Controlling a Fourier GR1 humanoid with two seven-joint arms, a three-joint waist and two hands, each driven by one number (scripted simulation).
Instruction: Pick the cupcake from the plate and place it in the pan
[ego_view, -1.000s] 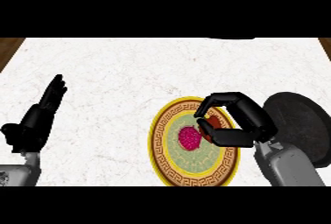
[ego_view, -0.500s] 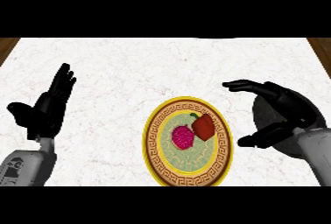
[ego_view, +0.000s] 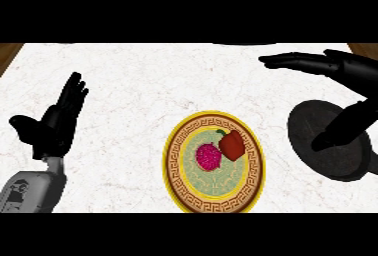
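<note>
A round plate (ego_view: 182, 182) with a yellow patterned rim lies on the white marble counter. On it sit a magenta cupcake (ego_view: 209, 157) and, touching its right side, a red pepper-like piece (ego_view: 232, 144). A dark round pan (ego_view: 330, 153) lies right of the plate. My right hand (ego_view: 347, 67) hovers open above the pan, fingers pointing left and thumb hanging down over the pan; it holds nothing. My left hand (ego_view: 53, 127) rests open at the left, fingers up.
The wooden counter edge (ego_view: 7, 52) shows at the far left and right corners. White marble spreads between the left hand and the plate and beyond the plate.
My right hand was curled around the red pepper-like piece on the plate; it opened and moved right and up over the pan, empty. The cupcake stays on the plate.
</note>
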